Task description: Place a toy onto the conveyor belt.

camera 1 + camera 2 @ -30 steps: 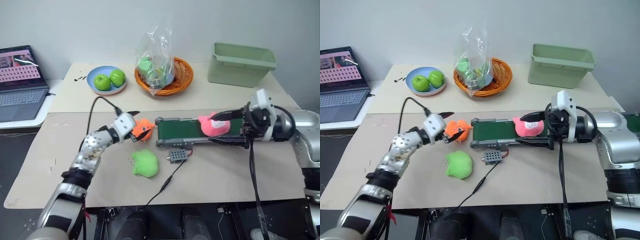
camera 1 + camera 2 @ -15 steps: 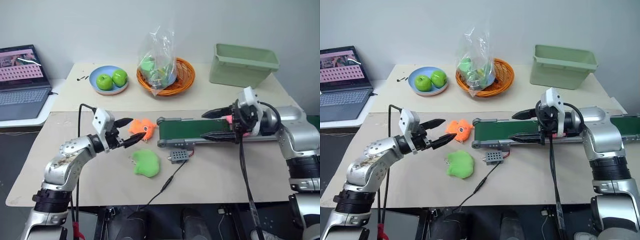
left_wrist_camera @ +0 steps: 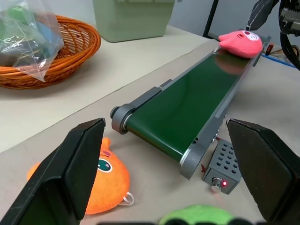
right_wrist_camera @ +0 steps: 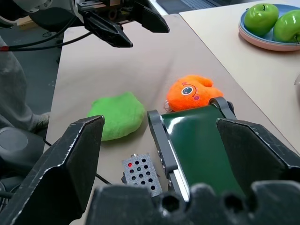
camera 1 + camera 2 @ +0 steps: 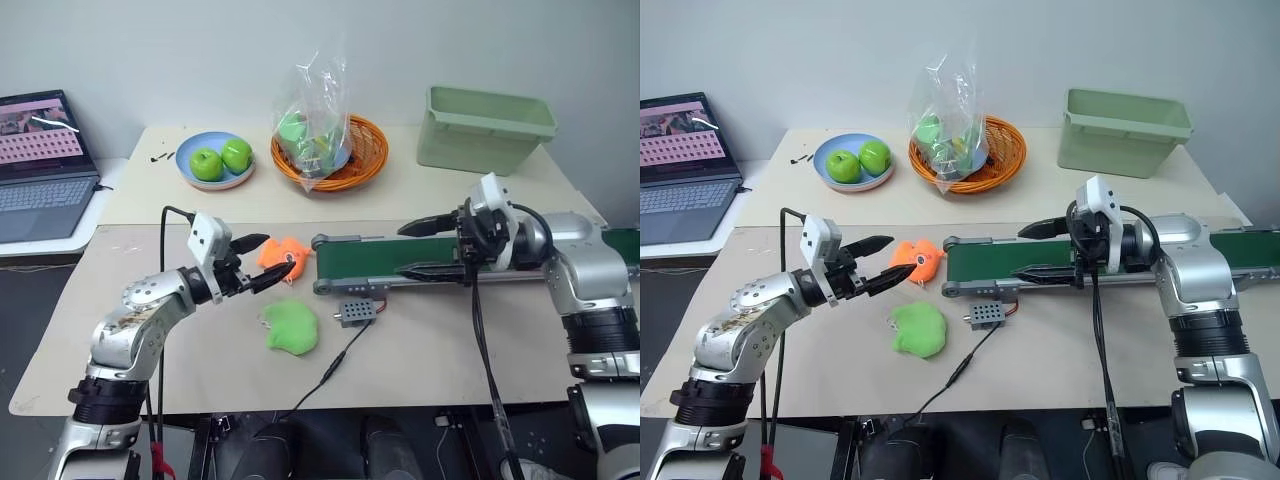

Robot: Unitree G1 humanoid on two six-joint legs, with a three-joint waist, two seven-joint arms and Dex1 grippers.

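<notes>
The pink toy [image 3: 240, 43] lies on the far stretch of the dark green conveyor belt [image 5: 370, 262], right beside my right hand; in the head views that hand hides it. My right gripper [image 5: 400, 250] is open, with one finger on each side of the belt and nothing between them. Left of the belt's near roller, my left gripper [image 5: 278, 254] stands open, its tips above and short of the orange plush fish [image 5: 923, 256] without closing on it. A lime green plush [image 5: 290, 328] lies in front of the fish.
A small grey box [image 5: 357, 312] with a cable sits just in front of the belt. At the back stand a blue plate of green apples [image 5: 215, 160], an orange basket with a plastic bag [image 5: 330, 140] and a pale green bin [image 5: 485, 128]. A laptop [image 5: 40, 150] is far left.
The belt has carried the pink toy right, while my right gripper has barely moved. My left gripper has drawn back from the orange fish and rolled.
</notes>
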